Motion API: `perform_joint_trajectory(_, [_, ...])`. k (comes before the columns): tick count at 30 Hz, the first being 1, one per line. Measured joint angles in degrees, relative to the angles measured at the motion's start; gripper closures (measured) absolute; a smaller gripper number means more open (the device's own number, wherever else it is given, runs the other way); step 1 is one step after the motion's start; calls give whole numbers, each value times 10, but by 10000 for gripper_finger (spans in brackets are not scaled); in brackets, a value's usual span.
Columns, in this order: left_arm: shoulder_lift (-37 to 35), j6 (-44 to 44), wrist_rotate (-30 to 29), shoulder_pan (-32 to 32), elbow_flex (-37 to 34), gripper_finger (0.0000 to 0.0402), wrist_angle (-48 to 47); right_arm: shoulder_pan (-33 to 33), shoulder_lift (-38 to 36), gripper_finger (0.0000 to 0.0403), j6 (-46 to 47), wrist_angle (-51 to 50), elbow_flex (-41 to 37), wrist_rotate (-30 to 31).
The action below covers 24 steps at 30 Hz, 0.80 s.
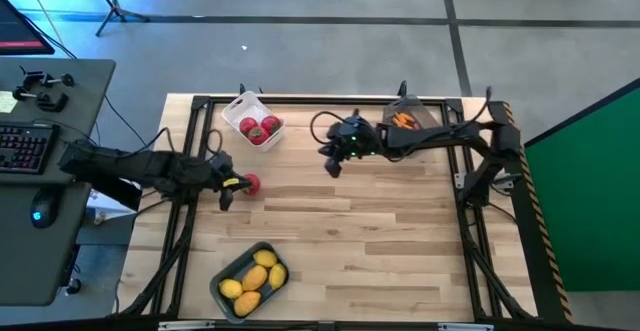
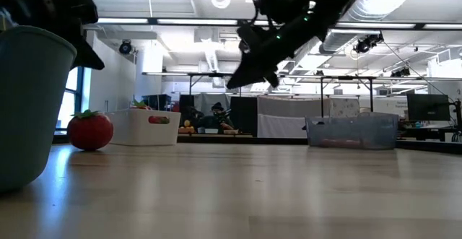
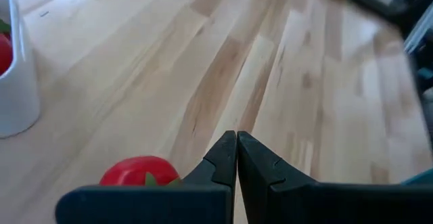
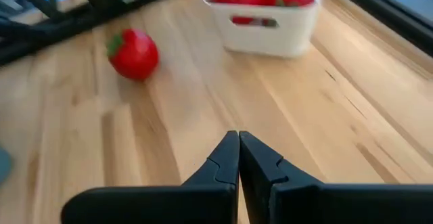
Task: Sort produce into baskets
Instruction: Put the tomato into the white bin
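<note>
A red round fruit with a green top (image 1: 251, 183) rests on the table, alone; it also shows in the low view (image 2: 90, 131) and both wrist views (image 3: 139, 171) (image 4: 133, 53). My left gripper (image 1: 228, 195) is shut and empty just beside the fruit, toward the near edge (image 3: 237, 149). My right gripper (image 1: 333, 166) is shut and empty, raised above the table's middle (image 2: 238, 80). The white basket (image 1: 258, 123) holds red fruits. The grey-blue basket (image 1: 250, 279) holds yellow-orange fruits. The dark see-through basket (image 1: 405, 119) holds thin orange pieces.
A black frame (image 1: 300, 101) runs along the table's edges. Bare wood lies across the table's middle and right (image 1: 400, 231). A desk with a keyboard (image 1: 25, 146) stands beyond the left edge.
</note>
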Motion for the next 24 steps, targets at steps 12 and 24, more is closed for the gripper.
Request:
perform_joint_trajectory(12, [221,-89,50,0,202,388,-193,0,-37,403,-14,-1,-69,-4])
perform_joint_trajectory(24, [392,-180,140,5,274,237,-278,4,-37,403,-76,-2,-70,-33])
